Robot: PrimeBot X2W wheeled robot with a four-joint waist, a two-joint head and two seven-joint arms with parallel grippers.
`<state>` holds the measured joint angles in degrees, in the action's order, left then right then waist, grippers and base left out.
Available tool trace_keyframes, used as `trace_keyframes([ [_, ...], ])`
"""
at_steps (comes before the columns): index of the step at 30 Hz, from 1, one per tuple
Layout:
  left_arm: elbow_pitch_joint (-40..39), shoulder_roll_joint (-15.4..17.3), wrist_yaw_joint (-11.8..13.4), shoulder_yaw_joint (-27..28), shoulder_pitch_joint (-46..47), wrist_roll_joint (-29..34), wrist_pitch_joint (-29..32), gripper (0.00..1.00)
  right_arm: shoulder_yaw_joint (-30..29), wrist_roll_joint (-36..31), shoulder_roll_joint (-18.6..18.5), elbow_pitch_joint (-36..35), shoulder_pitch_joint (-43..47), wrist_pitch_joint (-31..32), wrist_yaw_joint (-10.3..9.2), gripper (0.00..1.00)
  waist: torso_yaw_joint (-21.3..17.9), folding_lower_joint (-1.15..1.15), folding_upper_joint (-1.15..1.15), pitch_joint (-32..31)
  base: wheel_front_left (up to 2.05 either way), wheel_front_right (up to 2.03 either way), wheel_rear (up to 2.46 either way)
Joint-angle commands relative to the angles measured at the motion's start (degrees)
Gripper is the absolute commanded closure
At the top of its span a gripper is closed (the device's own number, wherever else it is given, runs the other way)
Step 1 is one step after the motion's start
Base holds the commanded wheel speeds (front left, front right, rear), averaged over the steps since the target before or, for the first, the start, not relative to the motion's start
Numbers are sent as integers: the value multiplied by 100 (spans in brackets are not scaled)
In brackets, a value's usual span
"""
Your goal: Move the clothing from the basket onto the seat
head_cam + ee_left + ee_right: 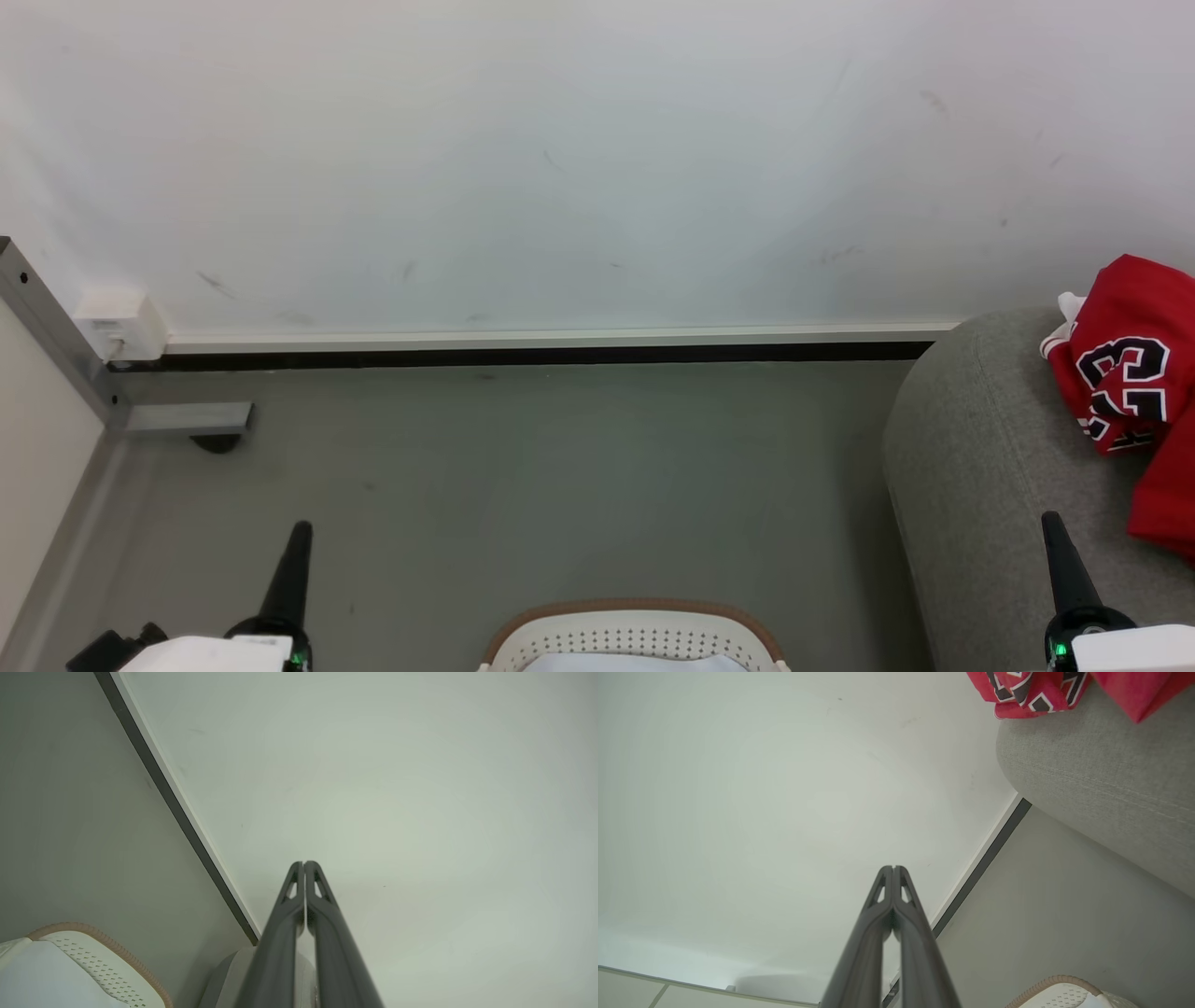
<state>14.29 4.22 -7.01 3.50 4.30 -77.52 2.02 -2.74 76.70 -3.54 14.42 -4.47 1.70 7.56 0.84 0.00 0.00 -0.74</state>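
Observation:
The red clothing (1139, 383), a jersey with a black white-edged 23, lies on the grey seat (980, 467) at the right edge of the head view; in the right wrist view the clothing (1031, 690) rests on the seat (1101, 779) at the top right. The white basket (635, 635) with its brown rim sits at the bottom centre, its far end visible; no red fabric shows in that part. My left gripper (301, 530) points up at the lower left, shut and holding nothing (303, 863). My right gripper (1050, 518) stands shut and bare (893, 868) just in front of the seat.
A white wall with a dark skirting strip (523, 355) runs across ahead. A grey metal frame post and foot (187, 418) stand at the left, with a small white box (117, 322) on the wall. Grey floor (523, 485) lies between basket and wall.

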Motion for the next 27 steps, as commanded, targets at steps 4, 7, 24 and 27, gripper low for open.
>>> trace_keyframes([
  [4, -42, -16, -19, 78, 115, -264, 83, 100, -64, 270, -29, -63, -111, 63, -10, 100, -8, 0, 0, 9, 0, 0, 0],
  [7, -40, -27, -24, 101, 125, -392, 117, 100, -85, 421, -27, -63, -124, 96, -10, 100, -15, 0, 0, 16, 0, 0, 0],
  [24, -31, -89, -51, 230, 181, -1009, 313, 100, -213, 1122, -16, -59, -163, 285, -12, 100, -51, 0, 0, 54, 0, 0, 0],
  [27, -31, -98, -50, 253, 190, -1119, 349, 100, -233, 1228, -14, -57, -166, 312, -12, 100, -57, 0, 0, 61, 0, 0, 0],
])
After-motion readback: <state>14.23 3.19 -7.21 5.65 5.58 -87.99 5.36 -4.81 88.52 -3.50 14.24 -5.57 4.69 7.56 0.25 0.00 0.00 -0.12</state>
